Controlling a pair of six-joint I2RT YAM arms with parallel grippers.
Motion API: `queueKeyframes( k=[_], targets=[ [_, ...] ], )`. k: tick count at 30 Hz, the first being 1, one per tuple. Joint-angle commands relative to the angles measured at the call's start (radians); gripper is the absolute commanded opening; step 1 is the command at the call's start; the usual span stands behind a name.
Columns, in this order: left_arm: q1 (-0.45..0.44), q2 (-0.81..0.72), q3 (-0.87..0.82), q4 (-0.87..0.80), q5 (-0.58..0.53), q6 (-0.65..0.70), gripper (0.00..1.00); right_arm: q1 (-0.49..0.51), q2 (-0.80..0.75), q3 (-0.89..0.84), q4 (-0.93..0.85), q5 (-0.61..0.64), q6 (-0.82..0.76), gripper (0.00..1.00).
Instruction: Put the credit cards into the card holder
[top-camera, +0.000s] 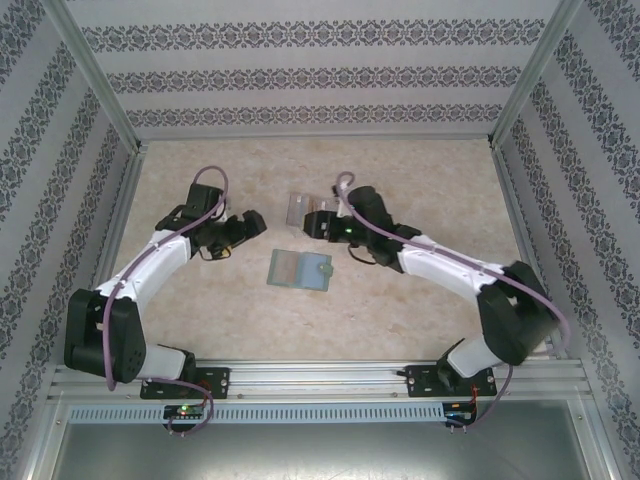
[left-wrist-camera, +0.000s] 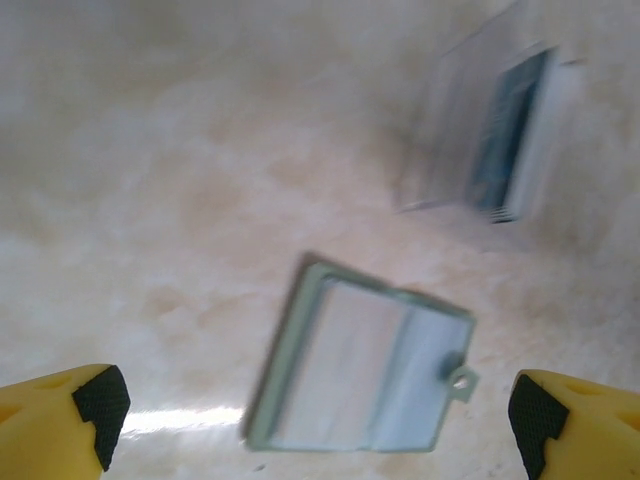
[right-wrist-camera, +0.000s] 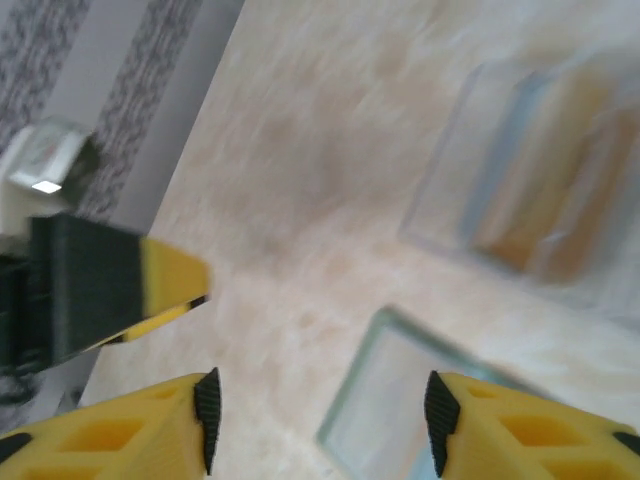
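Note:
The card holder (top-camera: 300, 269) is a sage-green wallet lying open and flat mid-table, its snap tab on the right. The credit cards (top-camera: 296, 207) lie just beyond it as pale, overlapping rectangles. My left gripper (top-camera: 246, 227) hovers left of both, open, with nothing between its fingers. In the left wrist view the card holder (left-wrist-camera: 360, 372) lies below the open left gripper (left-wrist-camera: 318, 425), and the cards (left-wrist-camera: 505, 135) sit blurred at top right. My right gripper (top-camera: 315, 222) is beside the cards, open and empty. In the right wrist view the right gripper (right-wrist-camera: 320, 415) hangs over the card holder's (right-wrist-camera: 395, 415) corner, with the cards (right-wrist-camera: 540, 200) beyond.
Patterned walls and metal frame rails (top-camera: 130, 190) box in the beige marbled table (top-camera: 420, 170) on three sides. A yellow finger of the left gripper (right-wrist-camera: 150, 285) shows at the left of the right wrist view, close by.

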Motion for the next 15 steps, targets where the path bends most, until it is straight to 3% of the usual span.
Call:
queueKeyframes(
  k=[1, 2, 3, 4, 10, 13, 15],
  targets=[
    [-0.078, 0.034, 0.100, -0.021, -0.072, 0.048, 0.99, -0.013, -0.108, -0.072, -0.029, 0.157, -0.113, 0.67],
    [-0.100, 0.054, 0.133, -0.027, -0.091, 0.060, 1.00, -0.018, -0.139, -0.090, -0.029, 0.184, -0.125, 0.70],
    [-0.129, 0.083, 0.178, -0.050, -0.123, 0.075, 1.00, -0.021, -0.170, -0.106, -0.038, 0.223, -0.135, 0.96],
    [-0.160, 0.117, 0.239, -0.090, -0.166, 0.096, 1.00, -0.025, -0.198, -0.120, -0.049, 0.255, -0.152, 0.98],
    [-0.276, 0.382, 0.558, -0.292, -0.322, 0.168, 1.00, -0.042, -0.354, -0.228, -0.078, 0.429, -0.187, 0.98],
    [-0.322, 0.524, 0.717, -0.415, -0.477, 0.178, 1.00, -0.070, -0.426, -0.287, -0.078, 0.463, -0.178, 0.98],
    [-0.342, 0.615, 0.827, -0.484, -0.511, 0.189, 1.00, -0.091, -0.464, -0.319, -0.084, 0.474, -0.168, 0.98]
  ],
)
